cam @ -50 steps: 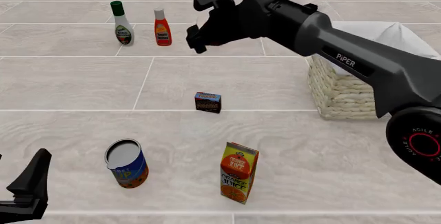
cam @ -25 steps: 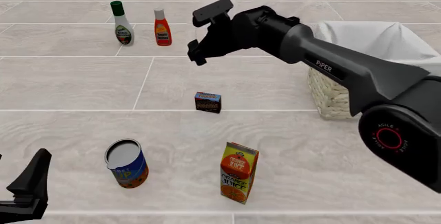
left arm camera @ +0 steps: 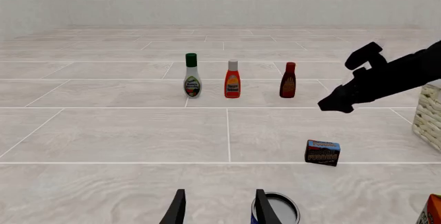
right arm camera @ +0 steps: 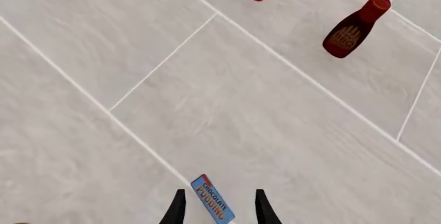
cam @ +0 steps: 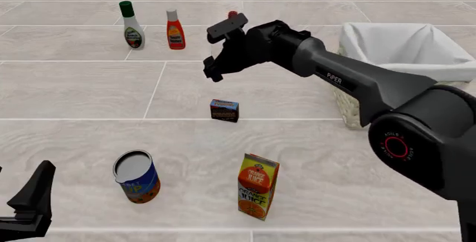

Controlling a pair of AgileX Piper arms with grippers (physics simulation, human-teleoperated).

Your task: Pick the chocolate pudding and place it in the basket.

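Black right gripper [cam: 213, 52]: hangs in the air above and just beyond the chocolate pudding [cam: 224, 110], jaws apart and holding nothing; in the right wrist view the two fingertips [right arm camera: 177, 208] show with the pudding's blue top edge between them, far below.
Right arm: reaches in from the basket side, passing in front of the basket's near corner in the front view.
Chocolate pudding: stands alone on the pale tiled bench [cam: 89, 91], on a grout line, with bare tile all round it.
Basket [cam: 372, 105]: off to the right of the pudding, well apart from it, white cloth lining open to the top.
Orange juice carton [cam: 257, 186]: nearer the camera than the pudding, slightly right of it, apart.
Tin can [cam: 137, 176]: nearer the camera and to the left of the pudding, apart.
Bottles: a green-capped bottle [cam: 131, 25] and an orange one [cam: 175, 29] stand far beyond the pudding to the left; a dark red-capped bottle [left arm camera: 288, 80] beyond it, mostly hidden by the arm in the front view.
Left gripper [left arm camera: 219, 208]: low at the near edge, left of the pudding and well apart, fingers spread, empty.
Step in hand: approach, by my reading.
Doing it well: come straight down keeping the carton centred between the jaws, turn the wrist so the pads meet its two broad flat faces, and close only once low enough to grip the body rather than the top edge.
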